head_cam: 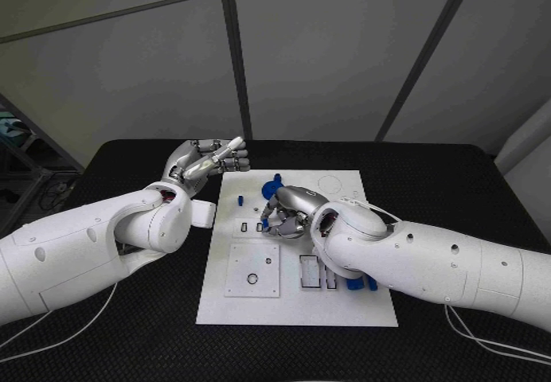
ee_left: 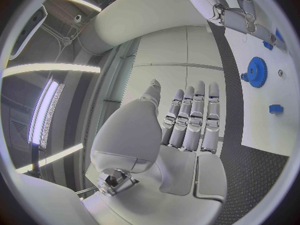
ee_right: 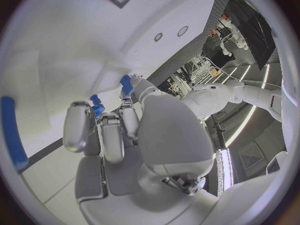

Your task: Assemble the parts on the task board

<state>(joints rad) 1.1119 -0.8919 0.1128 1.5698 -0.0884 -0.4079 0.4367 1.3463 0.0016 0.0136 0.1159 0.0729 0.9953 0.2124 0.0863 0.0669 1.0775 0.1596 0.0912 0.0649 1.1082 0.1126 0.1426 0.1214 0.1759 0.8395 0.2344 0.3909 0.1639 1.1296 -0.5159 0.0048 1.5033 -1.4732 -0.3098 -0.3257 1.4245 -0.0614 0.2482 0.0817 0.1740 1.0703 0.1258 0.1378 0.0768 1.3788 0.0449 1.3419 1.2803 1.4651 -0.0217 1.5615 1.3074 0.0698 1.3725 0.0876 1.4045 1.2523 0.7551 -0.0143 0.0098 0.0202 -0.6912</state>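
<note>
1. white task board [head_cam: 296, 314] lies at frame centre on the black table [head_cam: 459, 183].
2. left hand [head_cam: 210, 161], fingers apart, upper left of centre.
3. right hand [head_cam: 290, 213] over board's middle beside a blue gear [head_cam: 272, 189].

- No legible text, label, brand, number or sign found on the task board [head_cam: 345, 306], the blue parts, the arms or the table.
- Board markings are outlines only, no characters readable.
</note>
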